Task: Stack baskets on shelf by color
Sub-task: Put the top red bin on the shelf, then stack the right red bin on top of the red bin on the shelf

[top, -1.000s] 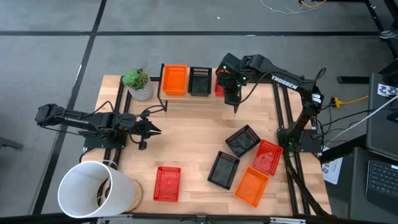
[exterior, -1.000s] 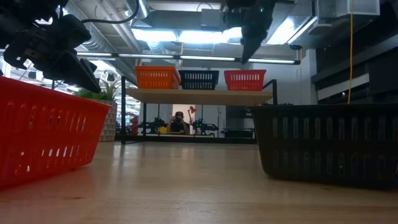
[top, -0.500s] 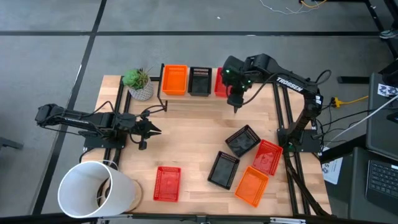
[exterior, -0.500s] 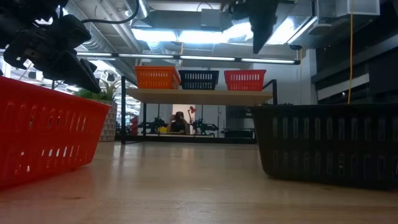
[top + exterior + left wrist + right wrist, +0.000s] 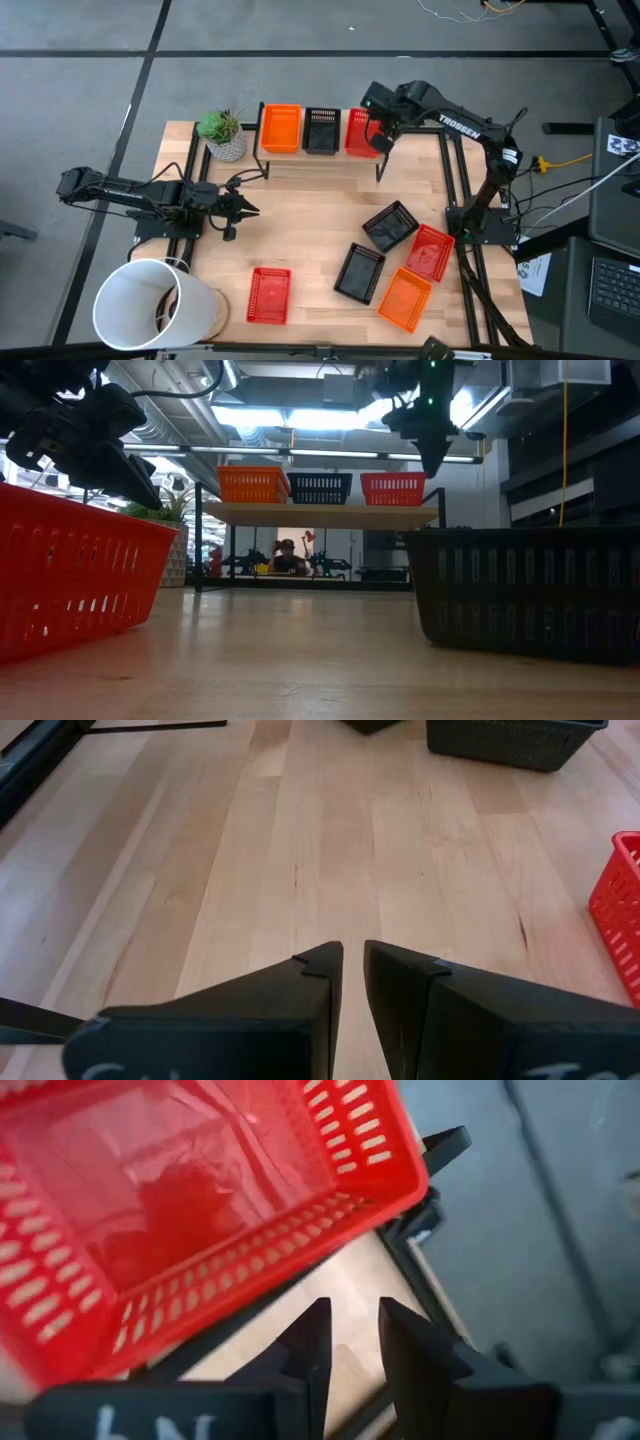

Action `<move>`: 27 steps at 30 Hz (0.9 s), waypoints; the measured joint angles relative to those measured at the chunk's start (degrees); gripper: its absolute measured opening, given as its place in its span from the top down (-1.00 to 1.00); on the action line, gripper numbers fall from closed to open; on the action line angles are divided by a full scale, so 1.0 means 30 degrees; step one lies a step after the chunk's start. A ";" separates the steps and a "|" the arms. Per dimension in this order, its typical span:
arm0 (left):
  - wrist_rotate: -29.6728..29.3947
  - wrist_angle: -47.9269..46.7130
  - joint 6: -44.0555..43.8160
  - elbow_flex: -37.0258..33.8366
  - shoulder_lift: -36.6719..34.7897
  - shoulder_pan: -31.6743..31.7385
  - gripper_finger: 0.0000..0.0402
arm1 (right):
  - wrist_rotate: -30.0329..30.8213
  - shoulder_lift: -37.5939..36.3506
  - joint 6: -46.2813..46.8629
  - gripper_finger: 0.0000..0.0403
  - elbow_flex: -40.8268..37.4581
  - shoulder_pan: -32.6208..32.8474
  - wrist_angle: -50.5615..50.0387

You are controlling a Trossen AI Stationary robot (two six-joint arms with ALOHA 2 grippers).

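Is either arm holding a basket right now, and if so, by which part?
Neither. The right gripper hangs over the shelf beside the red basket, fingers empty; the left gripper waits over bare table, empty.

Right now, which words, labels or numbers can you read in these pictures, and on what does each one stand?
"TROSSEN": white letters on the right arm, high view.
White marks on the left tool and right tool: cut off, unreadable.
Paper beside the table's right edge: too small to read.
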 joint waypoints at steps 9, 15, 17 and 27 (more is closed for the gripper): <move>-0.0048 0.0006 0.0000 0.0000 0.0000 -0.0001 0.81 | -0.1366 0.0000 0.0525 0.57 -0.1498 -0.1988 0.1231; -0.0050 0.0007 0.0000 0.0000 0.0007 -0.0001 0.81 | -0.1655 0.0007 -0.0026 0.57 -0.2085 -0.1988 0.3637; -0.0050 0.0007 0.0000 0.0000 0.0001 -0.0001 0.81 | -0.1672 0.0007 -0.0047 0.57 -0.2085 -0.1988 0.3800; -0.0050 0.0000 0.0000 0.0000 0.0000 -0.0001 0.81 | -0.1707 0.0007 0.1037 0.57 -0.1692 -0.1988 0.1781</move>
